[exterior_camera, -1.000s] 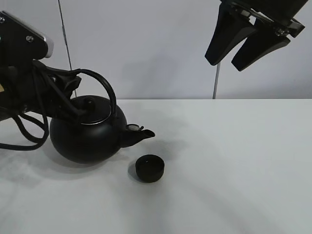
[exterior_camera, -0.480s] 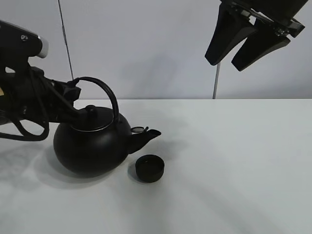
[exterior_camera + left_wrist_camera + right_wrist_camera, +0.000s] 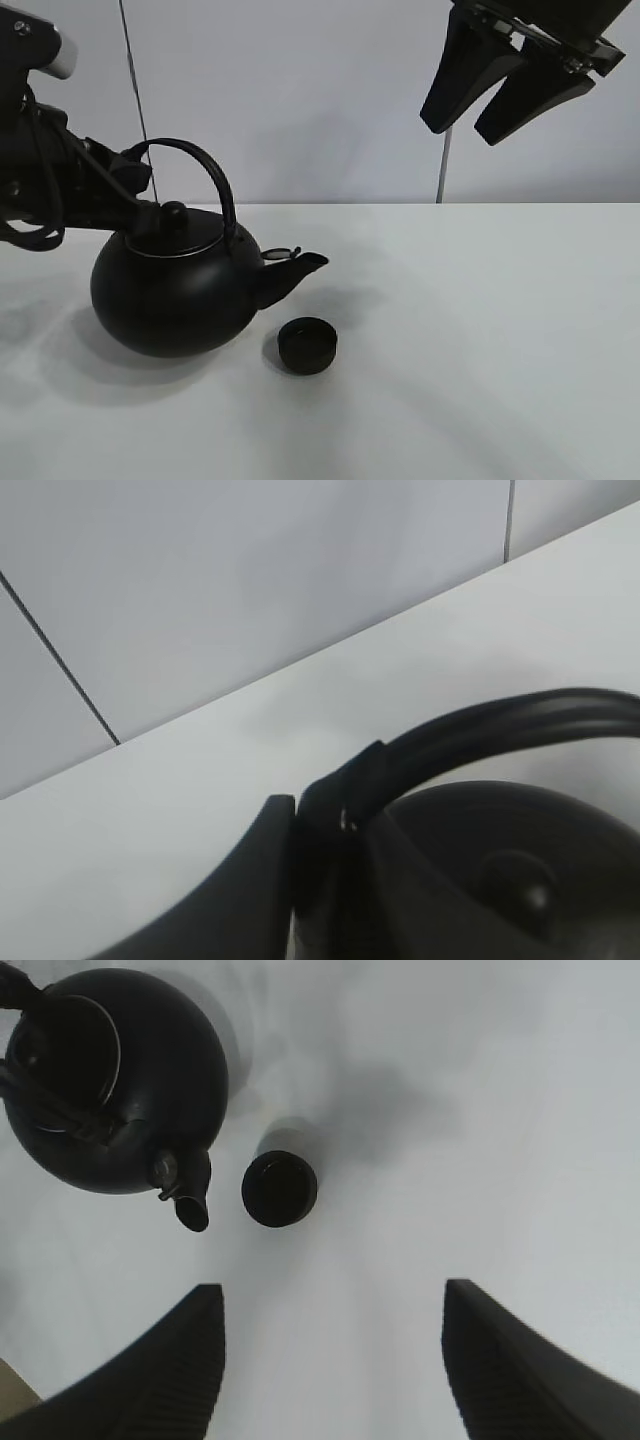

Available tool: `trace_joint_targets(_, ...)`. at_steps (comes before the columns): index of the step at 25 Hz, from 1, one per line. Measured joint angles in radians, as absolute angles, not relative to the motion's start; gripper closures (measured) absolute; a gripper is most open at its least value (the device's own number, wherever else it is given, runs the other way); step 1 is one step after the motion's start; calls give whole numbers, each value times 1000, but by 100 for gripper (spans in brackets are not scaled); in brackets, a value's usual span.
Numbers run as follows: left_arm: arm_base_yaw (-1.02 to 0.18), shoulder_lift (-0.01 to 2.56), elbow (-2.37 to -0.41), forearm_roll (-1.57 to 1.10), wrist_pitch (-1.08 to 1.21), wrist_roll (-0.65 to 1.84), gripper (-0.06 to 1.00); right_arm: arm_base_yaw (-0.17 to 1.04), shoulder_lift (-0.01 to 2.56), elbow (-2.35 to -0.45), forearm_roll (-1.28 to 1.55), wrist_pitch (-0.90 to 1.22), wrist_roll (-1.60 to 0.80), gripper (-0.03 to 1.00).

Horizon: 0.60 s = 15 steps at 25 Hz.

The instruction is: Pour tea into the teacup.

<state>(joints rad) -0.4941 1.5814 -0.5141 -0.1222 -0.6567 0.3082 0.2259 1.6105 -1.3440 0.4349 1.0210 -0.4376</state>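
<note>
Two matte-black round items: kettle (image 3: 170, 295), arched handle pinched by left hand (image 3: 330, 825), w/ low teacup (image 3: 307, 345); right hand (image 3: 330, 1360) spread.

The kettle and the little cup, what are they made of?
The kettle looks like cast iron or enamelled metal: matte black with a thin bright rim around the lid. The teacup is matte black too, perhaps ceramic or iron; the look leaves it open.

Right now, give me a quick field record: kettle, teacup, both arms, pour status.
kettle: black kettle, spout toward the teacup, roughly level
teacup: teacup upright on the white table, just past the spout, apart from the kettle
left gripper: left gripper clamped on the kettle's handle
right gripper: right gripper raised, fingers open, empty
pour: no stream visible
</note>
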Motion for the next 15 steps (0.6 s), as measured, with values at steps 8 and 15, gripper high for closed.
trace_joint_targets(8, -494, 1580, -401, -122, -732, 314, 82, 226, 1610, -1344, 435, 1021, -438, 54)
trace_joint_targets(15, -494, 1579, -325, -191, -847, 328, 82, 226, 1610, -1344, 435, 1021, -438, 54)
